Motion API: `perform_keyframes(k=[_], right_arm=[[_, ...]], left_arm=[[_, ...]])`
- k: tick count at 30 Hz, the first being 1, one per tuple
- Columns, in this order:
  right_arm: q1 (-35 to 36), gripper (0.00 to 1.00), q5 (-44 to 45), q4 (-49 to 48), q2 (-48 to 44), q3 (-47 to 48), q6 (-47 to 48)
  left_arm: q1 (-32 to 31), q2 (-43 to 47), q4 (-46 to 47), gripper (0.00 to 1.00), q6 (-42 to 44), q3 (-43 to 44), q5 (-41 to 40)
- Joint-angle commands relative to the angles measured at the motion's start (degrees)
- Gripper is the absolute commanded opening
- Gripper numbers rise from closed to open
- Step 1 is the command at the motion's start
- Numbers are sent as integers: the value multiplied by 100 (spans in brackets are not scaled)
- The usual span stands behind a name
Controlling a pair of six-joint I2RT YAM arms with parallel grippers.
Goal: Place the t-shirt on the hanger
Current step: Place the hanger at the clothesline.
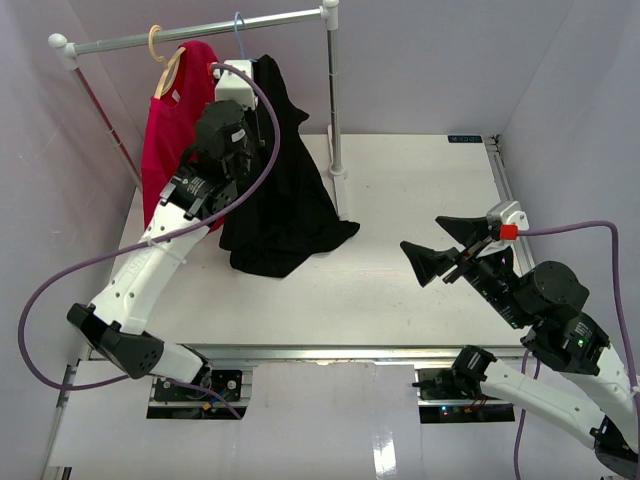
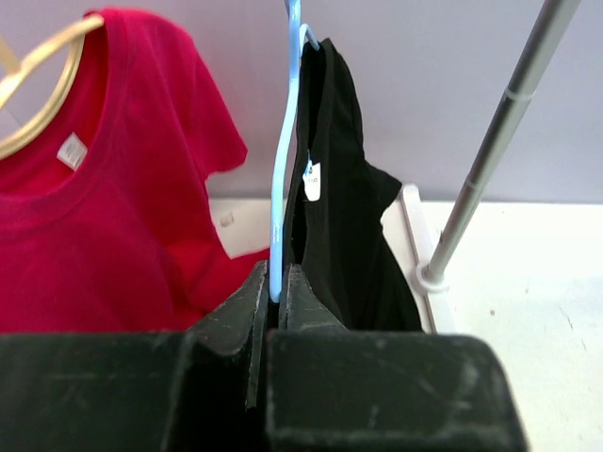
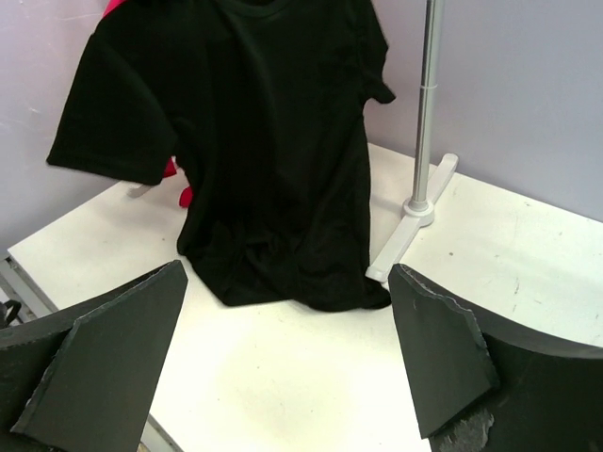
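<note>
The black t-shirt [image 1: 283, 190] hangs from the light-blue wire hanger [image 2: 281, 188], whose hook [image 1: 238, 20] reaches the rail. The shirt's hem still rests bunched on the table. My left gripper [image 2: 274, 282] is raised high by the rail and shut on the hanger's blue wire, with the t-shirt [image 2: 344, 217] just right of it. In the right wrist view the t-shirt [image 3: 254, 141] hangs full length ahead. My right gripper [image 1: 442, 243] stands open well to the right of the shirt, with nothing between its fingers.
A red shirt [image 1: 178, 120] on a tan wooden hanger [image 1: 165, 62] hangs left of the black one on the grey rail [image 1: 200, 32]. The rail's upright post [image 1: 334, 90] and its foot [image 3: 415, 226] stand just right of the hanging shirt.
</note>
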State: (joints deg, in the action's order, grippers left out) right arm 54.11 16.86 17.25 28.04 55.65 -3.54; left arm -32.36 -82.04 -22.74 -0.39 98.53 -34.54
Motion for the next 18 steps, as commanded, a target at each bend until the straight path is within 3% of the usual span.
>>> perform_keyframes(k=[1,14,18], right_arm=[[3,95,-112,-398,-171,-140,-128],[5,95,-119,-505,-433,-361,-129],[4,95,-162,-512,-413,-379,-121]], left_arm=[[37,-174,1122,0,456,212,21],[226,-1300,2135,0,784,868,-241],[299,-1496,2446,0,768,718,-143]])
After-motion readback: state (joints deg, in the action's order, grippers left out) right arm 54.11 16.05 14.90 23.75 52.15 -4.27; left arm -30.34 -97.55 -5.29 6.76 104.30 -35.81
